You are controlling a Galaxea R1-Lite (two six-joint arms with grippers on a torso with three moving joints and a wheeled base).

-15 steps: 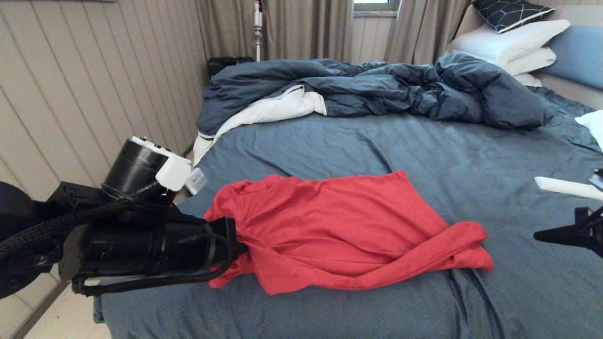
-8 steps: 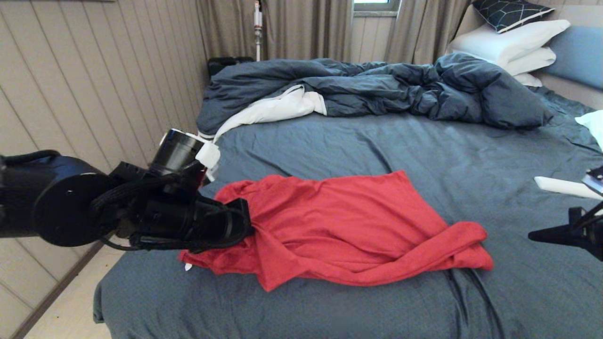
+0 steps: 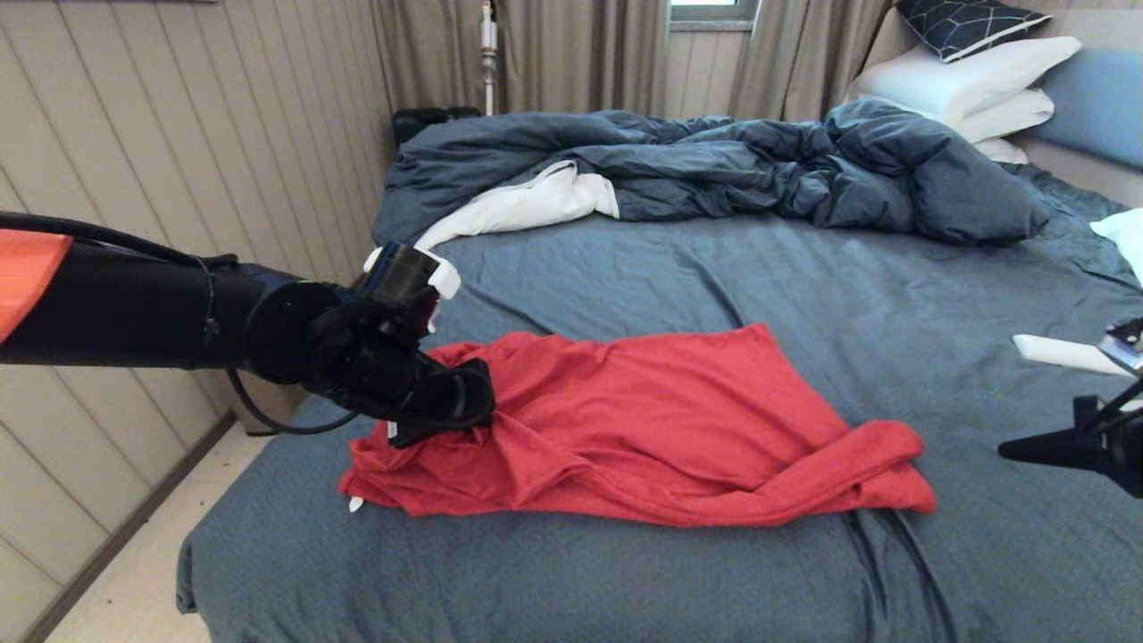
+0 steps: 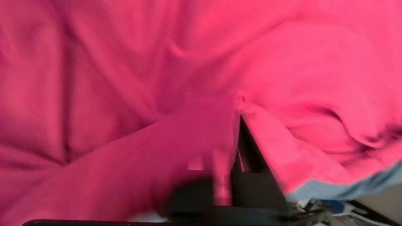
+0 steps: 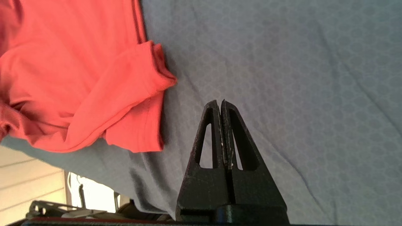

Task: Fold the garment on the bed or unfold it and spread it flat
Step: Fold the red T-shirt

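The bed (image 3: 679, 268) had the red garment (image 3: 643, 420) lying rumpled across its near half. The left hand (image 3: 482, 413) was buried in the shirt's left end, fabric draped over one finger; couldn't tell if it was gripping. The right hand (image 5: 221, 105) was clenched empty over bare sheet, just beside the shirt's other end.

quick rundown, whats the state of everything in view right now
T-shirt: bunched and creased on the sheet, not spread flat
left gripper: down on the shirt's left end, red cloth draped over a finger
right gripper: shut, empty, over bare sheet beside the shirt
bed: sheet mostly smooth, a few wrinkles
duvet: rumpled in a heap at the far side
pillows: stacked at the head
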